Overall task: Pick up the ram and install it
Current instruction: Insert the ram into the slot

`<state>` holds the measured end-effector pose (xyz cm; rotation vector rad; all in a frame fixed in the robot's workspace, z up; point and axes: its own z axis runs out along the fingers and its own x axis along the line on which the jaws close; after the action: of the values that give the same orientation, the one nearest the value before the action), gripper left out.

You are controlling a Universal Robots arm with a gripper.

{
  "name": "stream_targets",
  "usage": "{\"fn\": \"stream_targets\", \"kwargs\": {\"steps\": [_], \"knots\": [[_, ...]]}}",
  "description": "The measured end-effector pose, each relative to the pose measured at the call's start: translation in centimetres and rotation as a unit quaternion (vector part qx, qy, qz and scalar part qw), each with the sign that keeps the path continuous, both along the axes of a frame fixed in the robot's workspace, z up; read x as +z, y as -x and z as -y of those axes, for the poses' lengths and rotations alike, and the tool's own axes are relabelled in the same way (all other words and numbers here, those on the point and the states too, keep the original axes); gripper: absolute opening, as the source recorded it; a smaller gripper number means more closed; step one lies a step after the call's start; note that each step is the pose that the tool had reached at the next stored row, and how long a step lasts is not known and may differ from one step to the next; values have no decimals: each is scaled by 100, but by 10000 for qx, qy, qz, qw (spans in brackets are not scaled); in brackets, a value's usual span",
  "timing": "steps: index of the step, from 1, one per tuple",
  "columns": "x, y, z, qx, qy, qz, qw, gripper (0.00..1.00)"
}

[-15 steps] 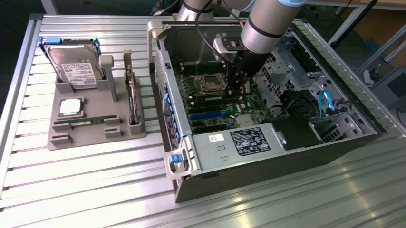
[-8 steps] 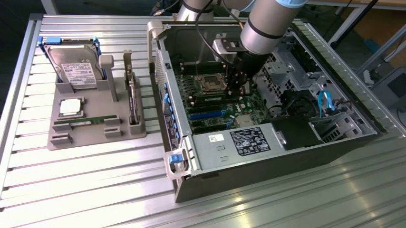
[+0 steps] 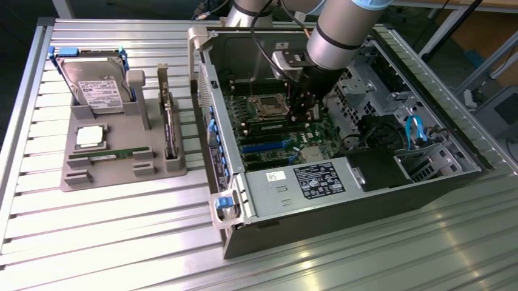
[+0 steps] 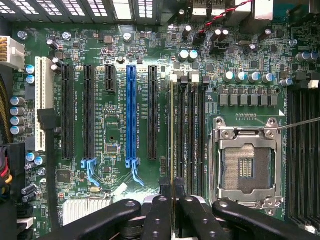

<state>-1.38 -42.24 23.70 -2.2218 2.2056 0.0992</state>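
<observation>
We record the arm [image 3: 344, 33] pointing down into the case [image 3: 324, 224], exterior view's upper centre; end effector [image 4: 172, 189] clenched on the ram [image 4: 172, 130].

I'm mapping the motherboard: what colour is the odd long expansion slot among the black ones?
The expansion slot is blue; the wrist view shows it best.

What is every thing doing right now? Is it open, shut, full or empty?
gripper: shut on the ram.
ram: held edge-on, lined up with a memory slot.
processor socket: empty.
blue slot: empty.
computer case: side open.
hard drive: propped up in the gray holder.
processor chip: lying flat in the holder.
</observation>
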Motion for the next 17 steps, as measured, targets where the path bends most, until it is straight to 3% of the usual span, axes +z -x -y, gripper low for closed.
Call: {"fn": "stream_targets", "kwargs": {"steps": [17], "knots": [[-1,0,-15,-96,0,0,10000,12]]}}
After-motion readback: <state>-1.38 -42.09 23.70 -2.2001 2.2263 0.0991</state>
